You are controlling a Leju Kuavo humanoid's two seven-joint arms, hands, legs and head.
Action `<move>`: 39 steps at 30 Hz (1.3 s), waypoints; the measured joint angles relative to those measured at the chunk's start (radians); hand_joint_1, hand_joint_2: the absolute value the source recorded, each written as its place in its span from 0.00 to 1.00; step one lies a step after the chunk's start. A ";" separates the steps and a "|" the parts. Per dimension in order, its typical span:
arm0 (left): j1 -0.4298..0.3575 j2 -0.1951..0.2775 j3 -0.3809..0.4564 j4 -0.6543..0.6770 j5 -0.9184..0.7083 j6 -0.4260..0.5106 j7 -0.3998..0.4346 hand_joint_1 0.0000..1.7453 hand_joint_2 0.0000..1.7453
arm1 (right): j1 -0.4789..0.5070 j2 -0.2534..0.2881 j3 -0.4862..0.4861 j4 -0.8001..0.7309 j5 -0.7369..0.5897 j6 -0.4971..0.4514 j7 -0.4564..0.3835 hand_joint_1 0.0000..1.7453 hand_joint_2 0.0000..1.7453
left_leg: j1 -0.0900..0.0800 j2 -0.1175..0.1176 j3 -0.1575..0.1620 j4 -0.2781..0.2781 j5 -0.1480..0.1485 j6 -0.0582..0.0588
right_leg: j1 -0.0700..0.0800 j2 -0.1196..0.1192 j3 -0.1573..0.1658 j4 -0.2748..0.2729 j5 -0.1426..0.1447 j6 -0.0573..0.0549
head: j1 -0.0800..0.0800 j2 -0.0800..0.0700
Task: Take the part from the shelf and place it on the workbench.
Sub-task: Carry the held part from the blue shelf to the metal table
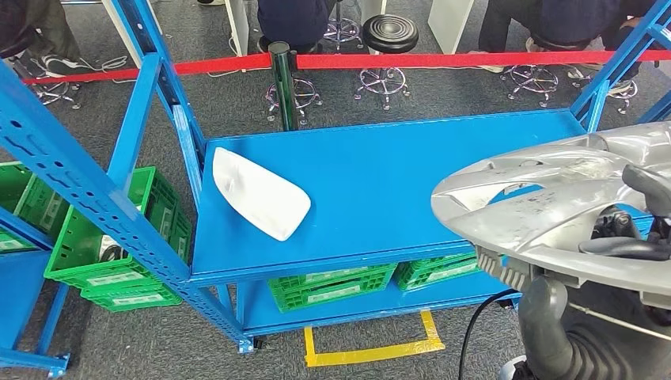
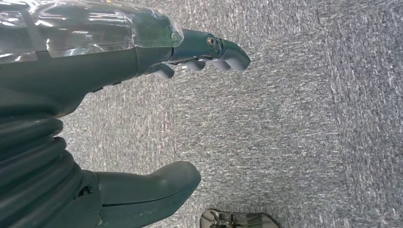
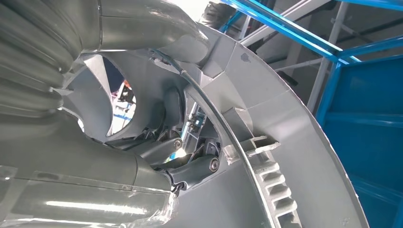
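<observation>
A large round silver plastic wheel cover [image 1: 554, 206] is gripped at its rim by the right hand [image 1: 633, 229], whose fingers [image 3: 190, 168] are hooked through a spoke opening, and it is held above the right end of the blue metal shelf. The left hand [image 2: 199, 54] hangs over grey carpet, fingers loosely apart, holding nothing. The cover would best be carried away from the blue shelf and lowered flat onto the workbench before the fingers are released.
</observation>
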 joint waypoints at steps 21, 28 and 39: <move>0.000 -0.004 0.000 0.000 0.000 0.003 0.003 0.00 1.00 | 0.004 -0.006 -0.001 -0.004 -0.004 0.000 0.000 1.00 1.00 | 0.000 0.002 0.009 -0.021 0.018 0.026 | -0.011 -0.003 -0.129 0.271 -0.112 0.021 | 0.015 0.000; -0.001 -0.008 0.000 0.000 0.000 0.003 0.008 0.00 1.00 | 0.005 -0.009 -0.001 -0.005 -0.009 0.000 0.000 1.00 1.00 | -0.003 -0.003 0.003 -0.012 0.009 -0.009 | -0.003 -0.001 -0.020 0.008 0.011 -0.009 | 0.018 0.000; -0.001 -0.006 0.000 0.004 0.000 0.003 0.009 0.00 1.00 | 0.006 -0.008 -0.001 -0.005 -0.010 -0.001 0.000 1.00 1.00 | 0.007 0.002 -0.037 0.112 -0.041 -0.031 | -0.001 -0.008 -0.028 0.006 0.024 -0.033 | -0.018 0.000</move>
